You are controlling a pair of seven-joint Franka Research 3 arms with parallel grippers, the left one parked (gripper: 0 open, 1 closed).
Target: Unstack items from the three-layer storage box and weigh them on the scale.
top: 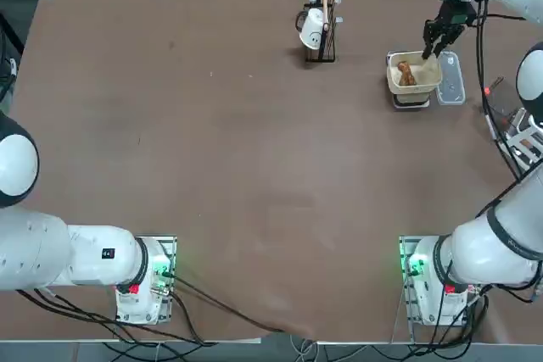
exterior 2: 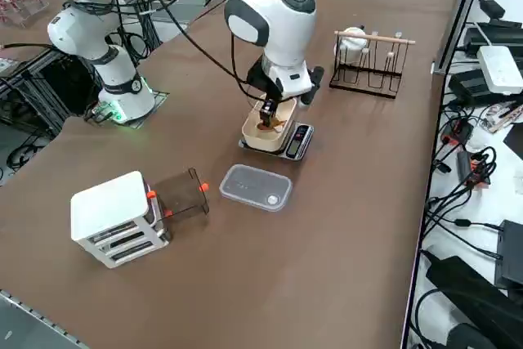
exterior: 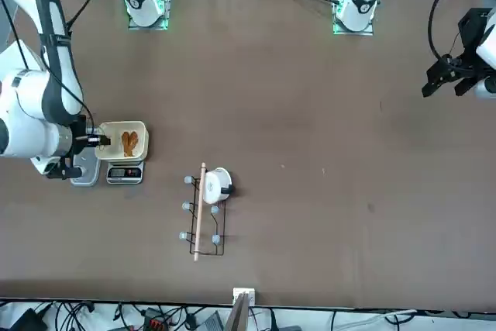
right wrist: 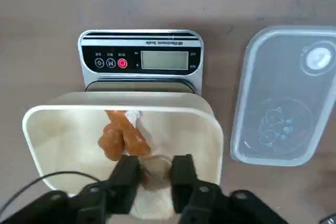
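The scale [right wrist: 140,59] carries a cream tray [right wrist: 37,129] with two brown items [right wrist: 122,136] lying side by side in it. My right gripper [right wrist: 155,165] hangs above the tray, open, its fingers [right wrist: 127,174] over either side of a third, tan item [right wrist: 155,176] that rests on the tray floor. From above, the gripper [top: 437,45] sits over the tray's far right corner [top: 434,64]. The white three-layer storage box [exterior 2: 114,217] stands near the table's right edge, apart from the scale [exterior 2: 296,141].
A clear lid [exterior 2: 255,187] lies flat between the scale and the storage box. A dark see-through drawer [exterior 2: 184,194] with orange tabs sits beside the box. A dark wire stand with a white cup [top: 316,30] is left of the scale.
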